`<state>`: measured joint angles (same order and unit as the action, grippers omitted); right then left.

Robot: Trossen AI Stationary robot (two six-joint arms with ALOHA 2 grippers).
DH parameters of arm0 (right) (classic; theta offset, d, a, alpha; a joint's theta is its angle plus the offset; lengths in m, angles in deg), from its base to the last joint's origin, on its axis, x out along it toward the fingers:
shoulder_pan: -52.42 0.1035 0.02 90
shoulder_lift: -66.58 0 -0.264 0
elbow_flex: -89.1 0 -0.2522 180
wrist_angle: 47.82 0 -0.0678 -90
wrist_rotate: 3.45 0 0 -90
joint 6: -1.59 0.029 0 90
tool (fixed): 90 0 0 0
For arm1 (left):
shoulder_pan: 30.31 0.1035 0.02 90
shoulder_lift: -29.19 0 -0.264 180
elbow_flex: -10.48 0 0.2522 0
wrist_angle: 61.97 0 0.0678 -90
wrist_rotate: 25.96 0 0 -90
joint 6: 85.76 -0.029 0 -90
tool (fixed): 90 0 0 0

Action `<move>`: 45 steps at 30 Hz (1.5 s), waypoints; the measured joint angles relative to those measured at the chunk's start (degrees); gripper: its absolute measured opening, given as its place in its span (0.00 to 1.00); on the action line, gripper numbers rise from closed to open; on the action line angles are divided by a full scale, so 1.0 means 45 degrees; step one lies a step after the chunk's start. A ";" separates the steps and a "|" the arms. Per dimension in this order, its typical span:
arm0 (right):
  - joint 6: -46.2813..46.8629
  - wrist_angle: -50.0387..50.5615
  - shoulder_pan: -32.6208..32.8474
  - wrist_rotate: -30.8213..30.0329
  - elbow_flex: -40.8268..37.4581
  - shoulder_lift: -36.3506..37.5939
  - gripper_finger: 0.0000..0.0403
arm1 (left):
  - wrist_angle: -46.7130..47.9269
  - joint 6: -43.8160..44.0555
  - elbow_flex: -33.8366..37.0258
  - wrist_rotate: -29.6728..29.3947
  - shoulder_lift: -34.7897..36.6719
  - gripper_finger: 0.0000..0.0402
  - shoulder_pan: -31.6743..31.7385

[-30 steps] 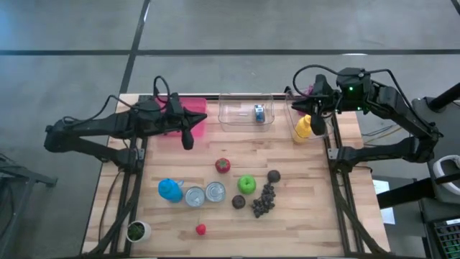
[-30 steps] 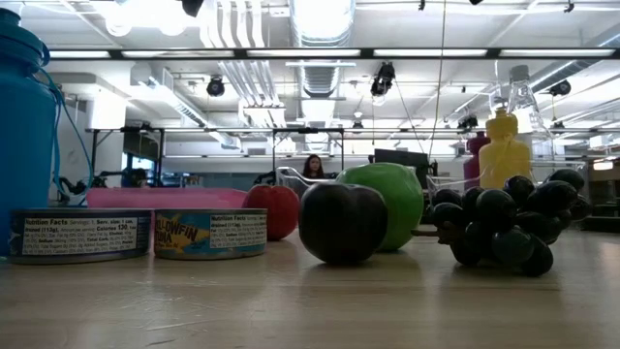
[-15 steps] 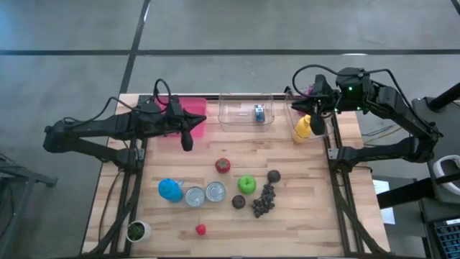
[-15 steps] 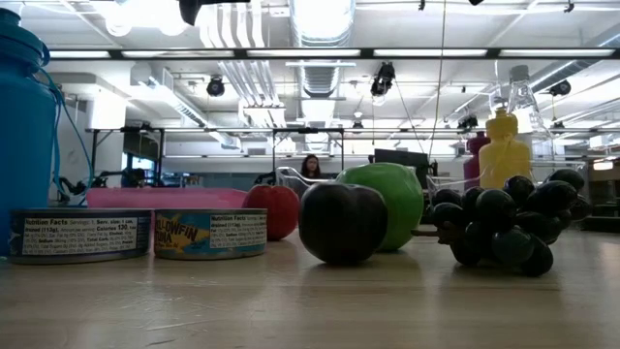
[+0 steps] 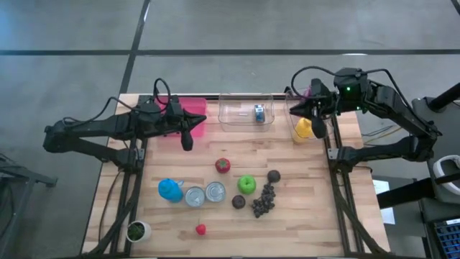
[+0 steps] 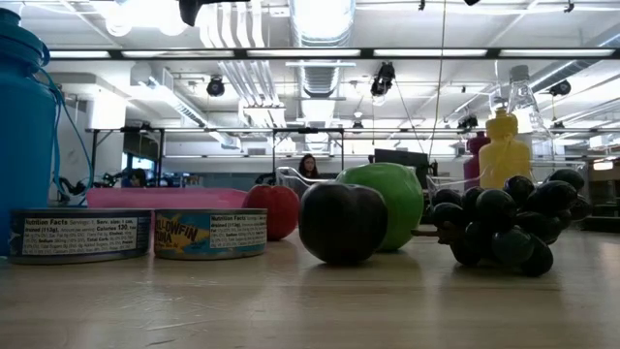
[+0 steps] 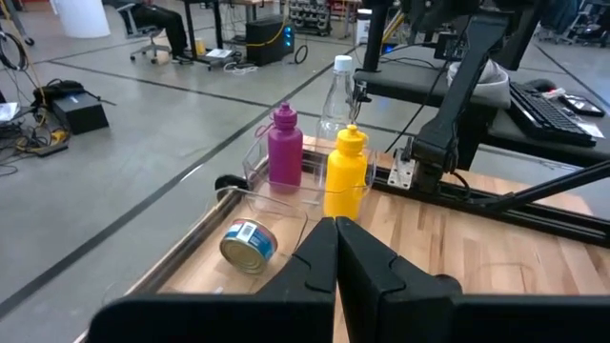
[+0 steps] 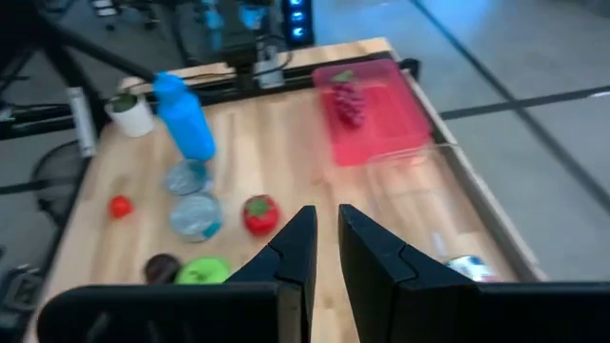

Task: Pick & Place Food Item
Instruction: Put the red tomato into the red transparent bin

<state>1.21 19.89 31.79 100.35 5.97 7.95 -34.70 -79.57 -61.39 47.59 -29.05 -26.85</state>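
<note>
- Shifted slightly toward the front edge of the table over the last second: right gripper (image 8: 326, 219), up off the wood near the yellow bottle (image 5: 302, 129) at the far right corner, fingers parted by a narrow slit, holding nothing.
- Nearest the front edge of the table (image 5: 316, 223): small white pot (image 5: 136, 231) at the left corner, strawberry (image 5: 200, 229) beside it toward the middle.
- Next row back: blue bottle (image 5: 169, 190), two cans (image 5: 205, 194) side by side, dark plum (image 5: 238, 202), bunch of dark grapes (image 5: 264, 201), green apple (image 5: 246, 184) just behind plum and grapes.
- Slightly farther: second dark fruit (image 5: 274, 175) near the top of the grapes, red tomato (image 5: 223, 165) alone in the middle, apart from both grippers.
- Beyond the tomato: left gripper (image 7: 335, 227), fingers pressed together and empty, hanging at the right edge of the pink tray (image 5: 198, 108).
- Along the far edge: pink tray with a second grape bunch (image 8: 348, 100) in it, clear bin with one small can (image 5: 259, 112) lying inside, then yellow bottle, magenta bottle (image 7: 285, 157) and clear bottle (image 7: 338, 90) standing upright.
</note>
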 joint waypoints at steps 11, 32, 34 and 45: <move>0.0335 0.0151 0.2841 -0.1200 0.0000 -0.0359 0.07 | 0.0039 -0.0092 -0.0019 0.0404 0.0005 0.01 0.0000; 0.0661 0.0126 0.3640 -0.1777 0.0000 -0.0549 0.03 | 0.1655 -0.0625 -0.0024 0.2230 -0.0074 0.02 -0.0092; 0.0566 0.0125 0.3640 -0.1772 0.0000 -0.0549 0.03 | 0.1671 -0.0568 -0.0024 0.2232 -0.0102 0.04 -0.0092; 0.0370 0.0127 0.3640 -0.1772 0.0000 -0.0544 0.03 | 0.1723 -0.0730 -0.0024 0.2237 -0.0251 0.33 -0.0092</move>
<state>2.88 20.46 48.17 92.38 5.97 5.50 -26.94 -82.85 -61.50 57.66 -30.18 -27.26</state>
